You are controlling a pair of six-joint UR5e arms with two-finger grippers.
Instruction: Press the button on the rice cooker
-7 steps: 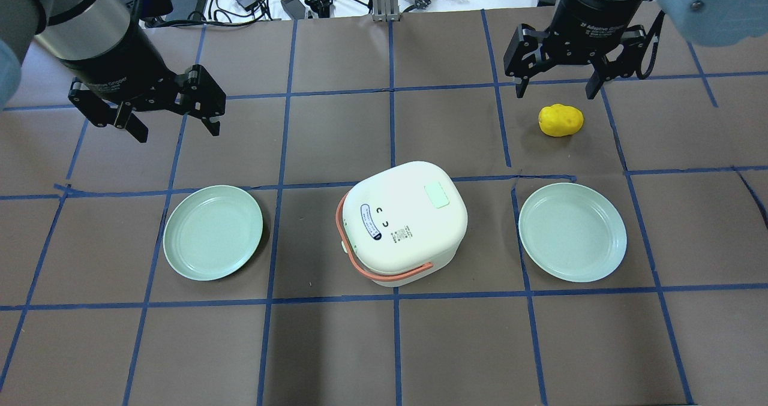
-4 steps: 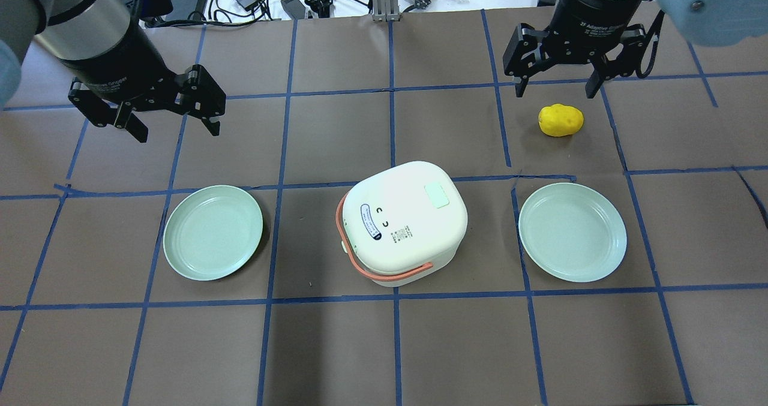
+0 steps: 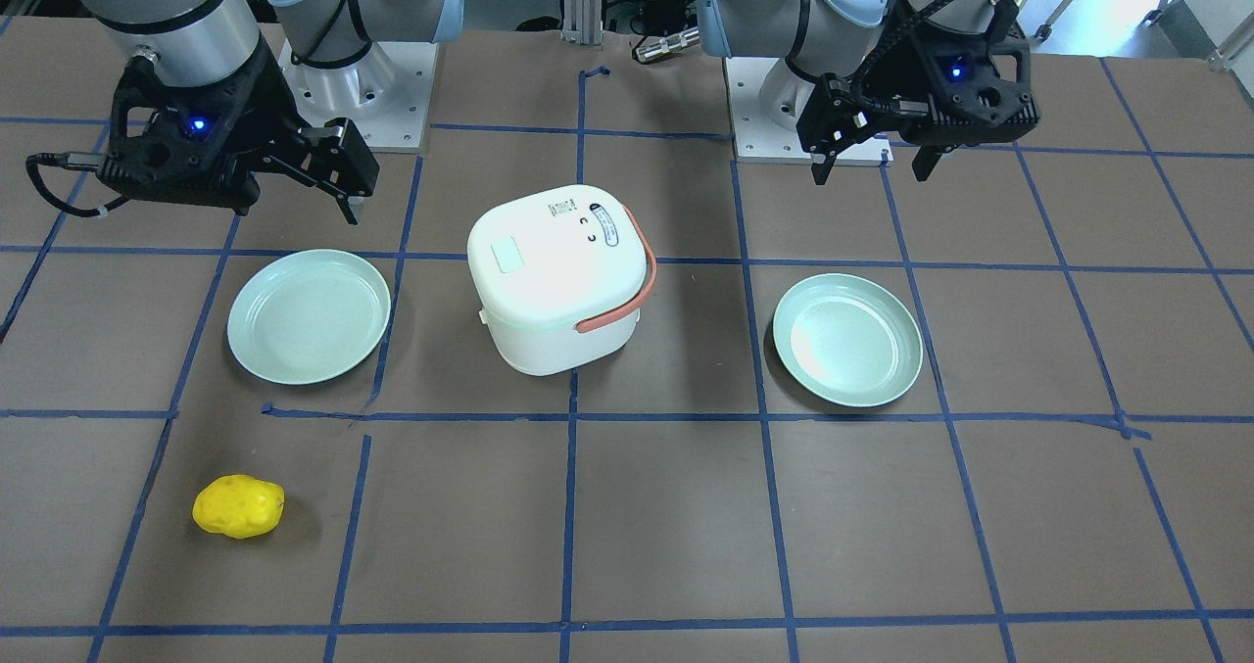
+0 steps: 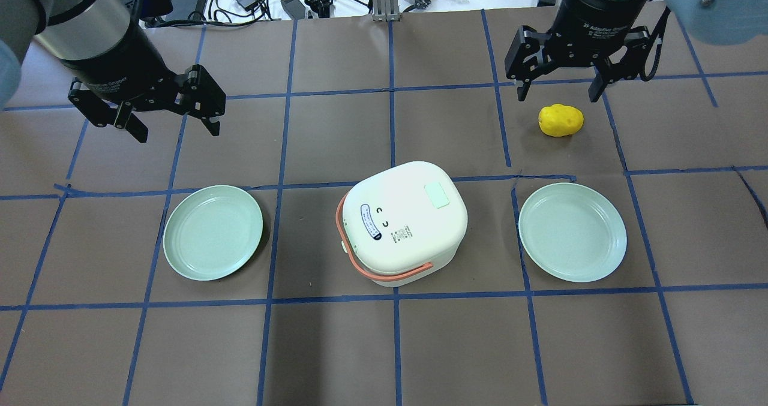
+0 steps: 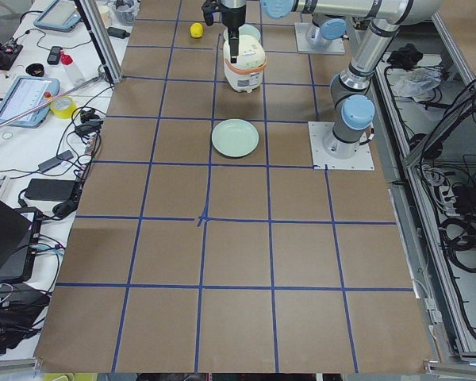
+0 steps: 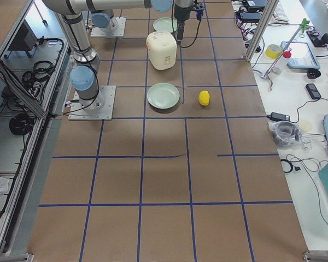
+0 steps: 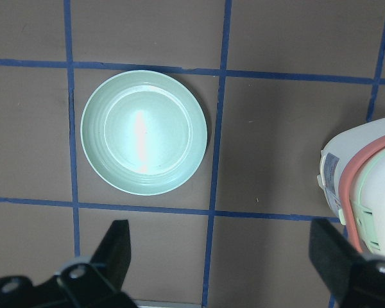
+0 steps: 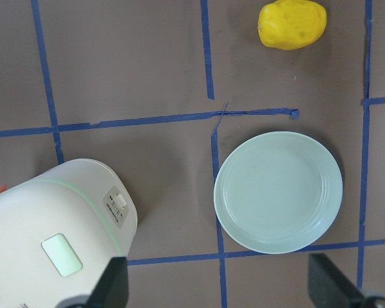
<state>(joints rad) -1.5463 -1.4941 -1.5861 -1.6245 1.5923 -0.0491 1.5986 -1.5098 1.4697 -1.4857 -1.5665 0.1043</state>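
Right claw [image 4: 558,97] slightly rightward of before

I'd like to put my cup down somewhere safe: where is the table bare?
Bare: the wide stretch beyond the rice cooker, between the left claw and the potato. Narrow gaps separate the cooker from the left plate and the right plate. Crowded: the potato's corner, near the right claw.

The cooker [image 4: 414,238], white with a coral handle [image 4: 359,267], stands upright mid-worktop, lid [image 4: 402,214] shut. Its button [image 4: 437,195], a pale mint rounded rectangle, lies on the lid's far-right part.
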